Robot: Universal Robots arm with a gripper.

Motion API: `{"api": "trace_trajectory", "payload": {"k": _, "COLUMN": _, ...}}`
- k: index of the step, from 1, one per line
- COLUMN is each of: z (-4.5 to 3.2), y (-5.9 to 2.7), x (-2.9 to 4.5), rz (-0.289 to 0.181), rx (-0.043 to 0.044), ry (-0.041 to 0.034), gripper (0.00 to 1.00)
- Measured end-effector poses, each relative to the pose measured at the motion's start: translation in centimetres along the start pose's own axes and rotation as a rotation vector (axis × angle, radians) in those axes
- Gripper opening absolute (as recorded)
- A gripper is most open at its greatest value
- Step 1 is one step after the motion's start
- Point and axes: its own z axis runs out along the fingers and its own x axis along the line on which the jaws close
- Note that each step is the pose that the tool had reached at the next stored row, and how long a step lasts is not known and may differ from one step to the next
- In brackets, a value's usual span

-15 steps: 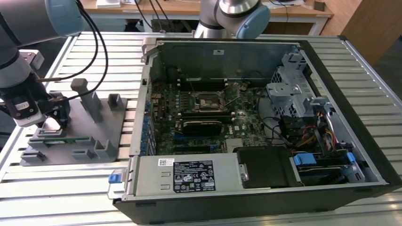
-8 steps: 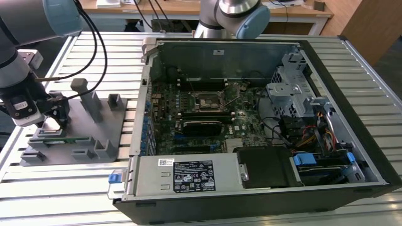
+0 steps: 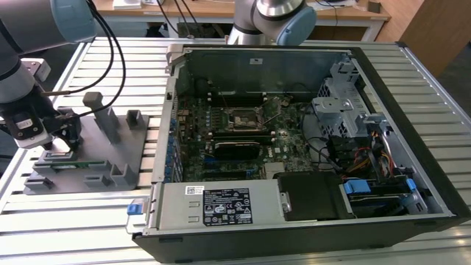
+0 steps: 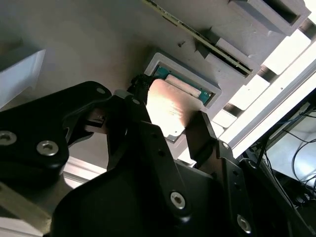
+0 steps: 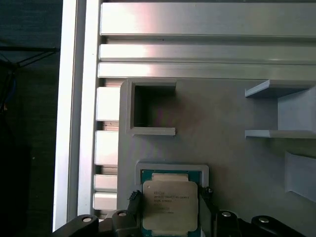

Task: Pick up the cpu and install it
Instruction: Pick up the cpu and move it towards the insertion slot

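Two jaws seemingly clamp the cpu [image 5: 170, 205] inside its rimmed pocket [image 5: 172, 166].

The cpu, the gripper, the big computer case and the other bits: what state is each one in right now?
cpu, resting in its pocket on the grey holder.
gripper, shut on the cpu's two sides.
computer case, lying on its side, open.
socket, dark in the middle, no cpu in it.
memory stick, lying in a slot of the grey holder.
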Motion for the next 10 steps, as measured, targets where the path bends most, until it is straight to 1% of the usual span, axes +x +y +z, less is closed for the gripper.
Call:
{"api": "trace_trajectory", "payload": {"k": 1, "z": 0.0, "y": 0.0, "x": 0.0, "rz": 0.0, "rx": 0.0, "ry": 0.0, "gripper": 0.58}}
{"api": "trace_trajectory", "payload": {"k": 2, "z": 0.0, "y": 0.0, "x": 0.0, "rz": 0.0, "rx": -0.0001, "ry": -0.0001, "gripper": 0.54}}
{"api": "trace_trajectory", "payload": {"k": 6, "z": -0.07, "y": 0.01, "x": 0.0, "rz": 0.0, "rx": -0.0003, "ry": -0.0005, "gripper": 0.54}}
{"api": "trace_trajectory", "payload": {"k": 10, "z": -0.33, "y": 0.02, "x": 0.02, "rz": 0.0, "rx": -0.0001, "ry": -0.0001, "gripper": 0.54}}
